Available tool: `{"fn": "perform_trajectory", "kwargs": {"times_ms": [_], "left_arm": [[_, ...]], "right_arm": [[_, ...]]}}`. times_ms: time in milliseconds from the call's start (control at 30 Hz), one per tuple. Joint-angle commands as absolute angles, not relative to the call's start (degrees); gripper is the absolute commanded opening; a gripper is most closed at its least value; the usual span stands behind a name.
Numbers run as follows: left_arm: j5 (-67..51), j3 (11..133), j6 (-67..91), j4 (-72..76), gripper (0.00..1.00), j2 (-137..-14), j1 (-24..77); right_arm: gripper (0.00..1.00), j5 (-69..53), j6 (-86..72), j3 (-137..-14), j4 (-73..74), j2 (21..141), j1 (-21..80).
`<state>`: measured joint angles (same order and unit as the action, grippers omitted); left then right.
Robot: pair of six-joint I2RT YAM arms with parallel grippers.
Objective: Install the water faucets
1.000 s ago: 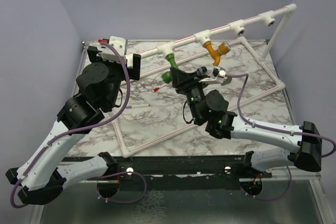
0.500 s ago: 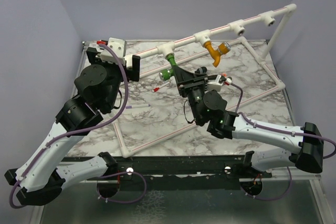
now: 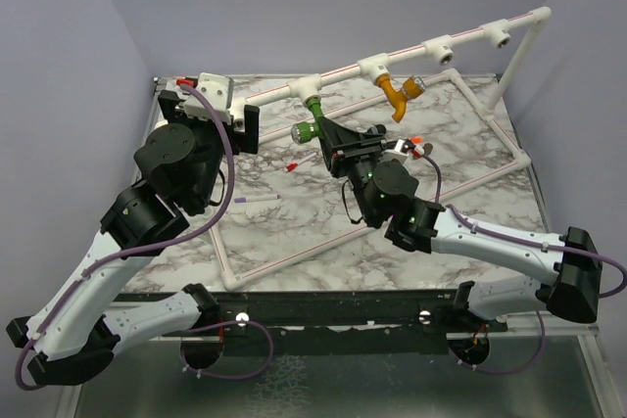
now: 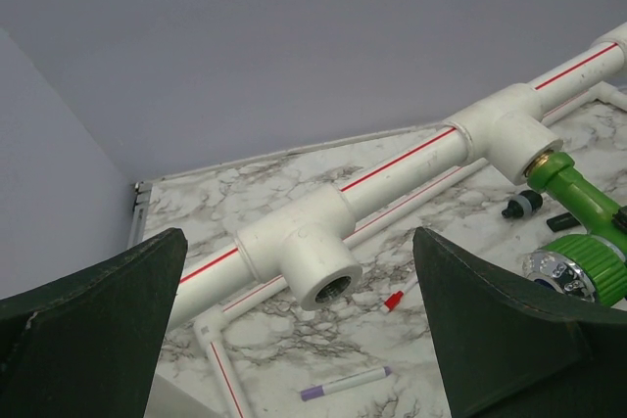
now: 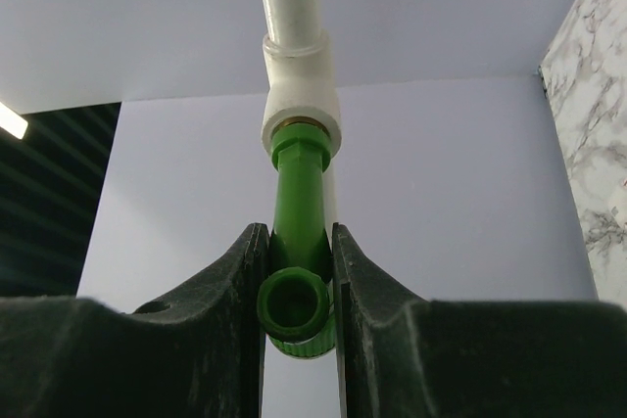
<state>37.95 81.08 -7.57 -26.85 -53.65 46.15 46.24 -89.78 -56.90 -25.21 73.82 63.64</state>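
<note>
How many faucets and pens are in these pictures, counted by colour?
green faucet: 1
orange faucet: 1
purple pen: 1
red-tipped pen: 1
Total: 4

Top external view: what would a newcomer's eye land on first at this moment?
The bright green faucet hangs from the raised white pipe frame mid-table, with the right pincer shut on it. Next along the pipe, to its right, hangs the mustard-orange faucet. The left pincer gapes wide before an empty T-socket further left along the pipe.
</note>
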Motion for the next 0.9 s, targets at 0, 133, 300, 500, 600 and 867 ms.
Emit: {"fn": "perform_trajectory", "kwargs": {"times_ms": [0, 133, 300, 500, 600, 867], "left_arm": [[38.09, 80.68, -7.54, -26.46, 0.99, -52.63, 46.38], [38.12, 80.60, -7.58, -26.40, 0.99, -52.60, 46.44], [38.20, 80.42, -7.62, -26.38, 0.99, -52.54, 46.58], [38.37, 80.59, -7.60, -26.45, 0.99, -52.58, 46.67], [38.48, 80.60, -7.73, -26.46, 0.99, -52.69, 46.60], [38.58, 80.81, -7.74, -26.46, 0.99, -53.23, 46.63]], "right_arm": [[0.12, 42.89, -90.30, -58.32, -17.77, 75.30, 63.72], [0.29, 43.53, -89.24, -58.07, -17.34, 74.68, 63.72], [0.46, 44.15, -89.13, -57.48, -16.28, 73.92, 63.72], [0.58, 45.07, -88.43, -56.60, -15.63, 72.55, 63.72], [0.61, 45.25, -87.48, -55.54, -16.70, 71.49, 63.72], [0.66, 45.26, -80.90, -53.05, -21.13, 67.80, 63.72]]}}
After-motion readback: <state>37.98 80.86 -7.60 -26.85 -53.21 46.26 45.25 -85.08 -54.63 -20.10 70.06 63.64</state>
